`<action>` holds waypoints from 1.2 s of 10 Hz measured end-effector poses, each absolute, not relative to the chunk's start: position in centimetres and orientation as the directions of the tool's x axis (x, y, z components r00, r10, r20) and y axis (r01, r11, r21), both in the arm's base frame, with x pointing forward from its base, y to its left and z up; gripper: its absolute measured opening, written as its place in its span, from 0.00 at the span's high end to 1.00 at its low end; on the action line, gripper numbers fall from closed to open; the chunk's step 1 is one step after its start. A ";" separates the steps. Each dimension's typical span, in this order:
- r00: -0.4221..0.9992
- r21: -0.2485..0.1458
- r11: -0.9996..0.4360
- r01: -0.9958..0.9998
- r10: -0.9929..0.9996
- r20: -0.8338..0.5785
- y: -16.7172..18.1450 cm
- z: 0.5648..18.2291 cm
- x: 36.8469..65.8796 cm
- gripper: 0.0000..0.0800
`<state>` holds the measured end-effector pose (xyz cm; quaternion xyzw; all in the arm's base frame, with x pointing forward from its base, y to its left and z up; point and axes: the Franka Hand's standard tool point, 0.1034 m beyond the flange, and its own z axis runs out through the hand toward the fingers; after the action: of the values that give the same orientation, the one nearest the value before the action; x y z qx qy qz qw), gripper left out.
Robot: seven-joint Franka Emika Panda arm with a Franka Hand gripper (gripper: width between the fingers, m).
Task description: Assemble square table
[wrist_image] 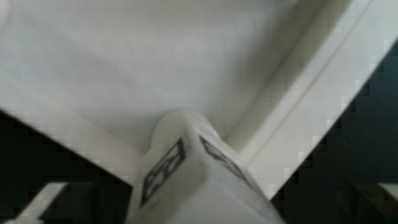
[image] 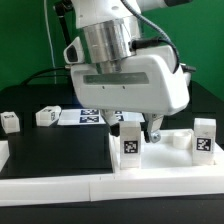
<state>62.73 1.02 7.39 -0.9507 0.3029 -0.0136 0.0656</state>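
The square table's white top [image: 172,160] lies at the front on the exterior view's right. One tagged white leg [image: 130,141] stands upright at its near corner on the exterior view's left, and another leg [image: 204,138] stands at its far right. My gripper [image: 141,128] hangs right over the first leg, open, fingers on either side and apart from it. In the wrist view that leg [wrist_image: 196,170] rises between the jaws, above the top's inside and raised rim [wrist_image: 294,90]. Two more legs [image: 10,122] [image: 47,117] lie loose on the exterior view's left.
The marker board [image: 88,117] lies flat behind the gripper. A long white border bar [image: 60,187] runs across the black table. A green backdrop stands behind.
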 end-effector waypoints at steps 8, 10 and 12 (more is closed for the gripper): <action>0.877 -0.119 -0.875 -0.468 -0.477 0.053 0.3 6.9 62.7 0.64; 0.770 -0.129 -0.767 -0.629 -0.637 0.028 0.2 6.8 62.7 0.64; 0.514 -0.129 -0.507 -0.852 -0.857 -0.032 0.0 6.8 62.6 0.64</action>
<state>62.59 0.03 6.76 -0.8677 0.4925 -0.0178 0.0643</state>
